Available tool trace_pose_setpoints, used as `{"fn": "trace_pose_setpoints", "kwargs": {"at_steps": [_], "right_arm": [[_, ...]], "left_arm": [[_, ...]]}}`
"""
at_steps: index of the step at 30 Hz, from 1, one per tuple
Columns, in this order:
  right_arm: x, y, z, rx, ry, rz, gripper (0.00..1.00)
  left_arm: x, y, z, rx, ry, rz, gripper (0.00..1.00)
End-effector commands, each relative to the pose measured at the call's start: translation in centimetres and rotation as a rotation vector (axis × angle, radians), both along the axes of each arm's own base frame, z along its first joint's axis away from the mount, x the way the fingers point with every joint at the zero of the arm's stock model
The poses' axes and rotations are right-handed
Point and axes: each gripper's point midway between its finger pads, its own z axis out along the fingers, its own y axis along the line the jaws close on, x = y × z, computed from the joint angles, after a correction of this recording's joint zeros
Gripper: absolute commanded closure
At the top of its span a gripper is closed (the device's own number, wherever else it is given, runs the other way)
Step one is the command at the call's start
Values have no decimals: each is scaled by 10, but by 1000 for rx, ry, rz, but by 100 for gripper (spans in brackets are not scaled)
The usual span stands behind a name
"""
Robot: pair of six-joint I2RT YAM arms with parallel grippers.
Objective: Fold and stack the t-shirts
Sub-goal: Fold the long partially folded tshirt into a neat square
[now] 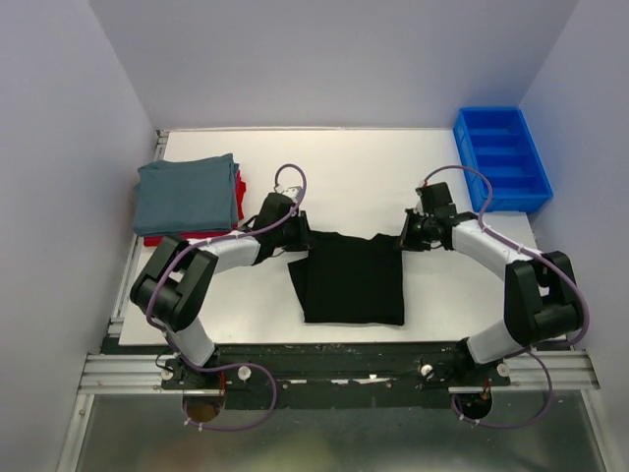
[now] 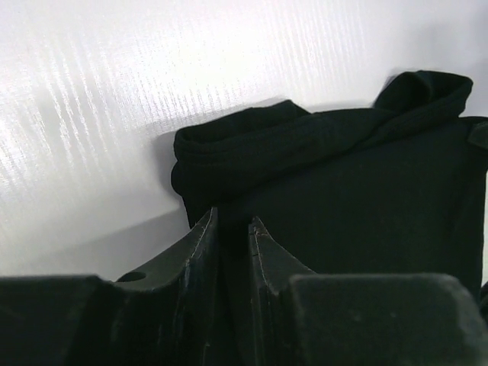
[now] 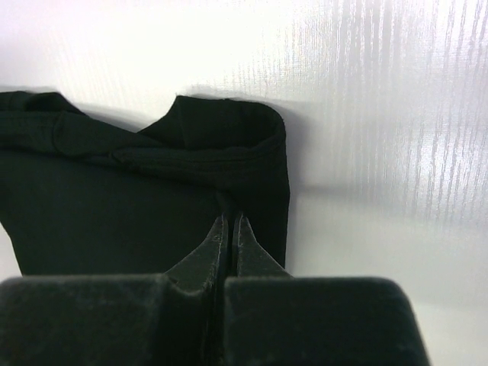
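The black t-shirt (image 1: 354, 280) lies flat at the near centre of the table (image 1: 354, 167). The grey-blue t-shirt (image 1: 187, 192) sits folded on the red t-shirt (image 1: 239, 187), far left. Step in hand: folding the black one. The right gripper (image 3: 229, 216) is pinched together on its far right corner. The left gripper (image 2: 232, 217) stands nearly together at the far left corner; grip cannot be told. Next move probably requires both corners secured and lifted evenly.

Matt cloth on a sheeny white desk (image 1: 354, 187).
Looks soft and dull in the black t-shirt (image 1: 352, 280), grey-blue t-shirt (image 1: 187, 194) and red t-shirt (image 1: 239, 197); glossy moulded plastic in the blue bin (image 1: 501, 157); matt, scratched black on the left claw (image 2: 232, 225).
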Motion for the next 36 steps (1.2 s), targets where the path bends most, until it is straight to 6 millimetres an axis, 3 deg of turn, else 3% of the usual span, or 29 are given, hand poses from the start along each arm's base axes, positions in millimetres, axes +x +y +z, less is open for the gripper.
{"fn": "trace_pose_setpoints", "kwargs": {"at_steps": [1,2,4,5,15,22,30,36], "right_arm": [[9,4,19,18,-57,9,99],[8,5,19,20,-55,11,99],[7,4,19,18,-52,9,99],[7,4,20,18,-52,9,99],[-16,0,42,37,-80,11,99],[-18,-1,58,40,-106,9,99],[-19,-2,51,34,-78,-4,99],[-8,-5,84,23,-127,-23,99]], "left_arm": [[2,-10,6,-51,-18,-30,71],[2,-10,5,-52,-17,-31,77],[1,-9,5,-50,-16,-30,97],[1,-8,6,-47,-20,-26,100],[-7,15,45,8,-91,26,100],[-5,22,75,-1,-149,65,100],[-6,21,70,1,-125,65,100],[8,27,92,5,-194,122,100]]}}
